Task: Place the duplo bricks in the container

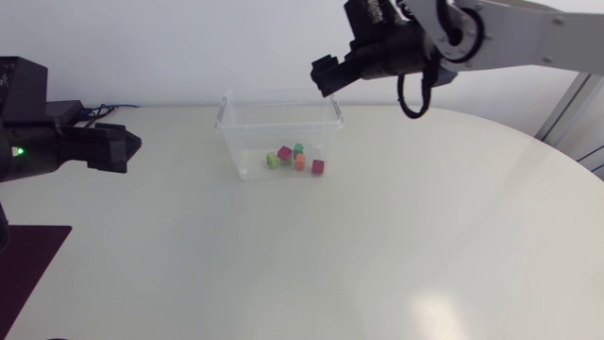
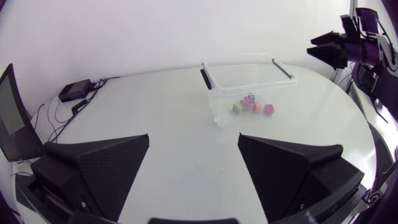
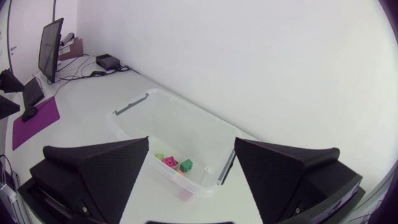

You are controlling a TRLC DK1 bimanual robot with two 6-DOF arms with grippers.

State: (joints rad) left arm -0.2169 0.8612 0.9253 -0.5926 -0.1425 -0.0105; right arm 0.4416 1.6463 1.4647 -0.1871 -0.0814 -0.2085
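A clear plastic container point(image 1: 247, 142) stands at the back middle of the white table. Several duplo bricks point(image 1: 294, 159) lie on its floor: green, pink, orange, teal and magenta. My right gripper point(image 1: 326, 76) hangs open above the container's right rim with nothing between its fingers. In the right wrist view the right gripper point(image 3: 191, 168) looks down into the container point(image 3: 186, 124) and onto the bricks point(image 3: 175, 163). My left gripper point(image 1: 118, 148) stays open at the table's left, far from the container point(image 2: 224, 112) and the bricks point(image 2: 252, 104) ahead of it.
A purple mat point(image 1: 33, 260) lies at the table's front left corner. A small black box point(image 2: 76, 90) with cables sits at the back left. The table's rounded edge point(image 1: 566, 161) runs along the right.
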